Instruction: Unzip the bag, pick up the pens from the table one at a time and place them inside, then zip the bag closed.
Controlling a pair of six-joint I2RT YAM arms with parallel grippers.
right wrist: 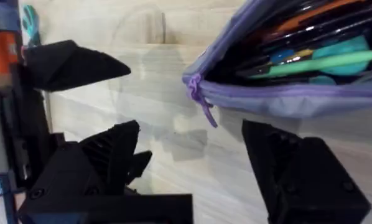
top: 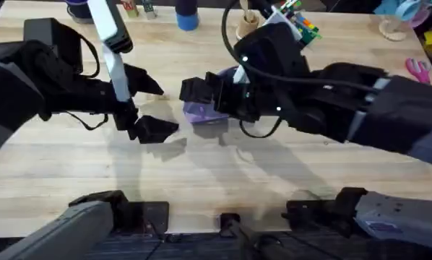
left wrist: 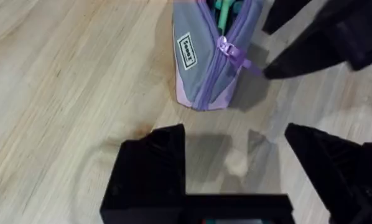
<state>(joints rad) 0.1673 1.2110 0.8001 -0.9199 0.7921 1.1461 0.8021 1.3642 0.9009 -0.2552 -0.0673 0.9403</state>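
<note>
From overhead, my left gripper (top: 147,108) hangs low over the table (top: 71,166), fingers spread and holding nothing. My right gripper (top: 201,97) comes in from the other side with its fingers apart too. The bag (top: 205,114) lies between them, just beside my right fingertips and a little way off my left ones.

Through my left wrist camera, the bag (left wrist: 201,62) sits ahead of my open fingers (left wrist: 152,162), apart from them. Its zipper pull (left wrist: 226,48) stands partway along the track, and something green shows in the gap beyond it. My right arm's dark finger points in close to the pull.

Through my right wrist camera, the bag (right wrist: 285,96) gapes wide just past my separated fingers (right wrist: 298,174). Pens (right wrist: 316,59), green, teal and dark, lie inside. The zipper pull (right wrist: 198,93) dangles at the near end.

I judge the loading done and the closing step in hand. Next, one gripper should pin the bag's end while the other pinches that small tab and draws it along the track.
</note>
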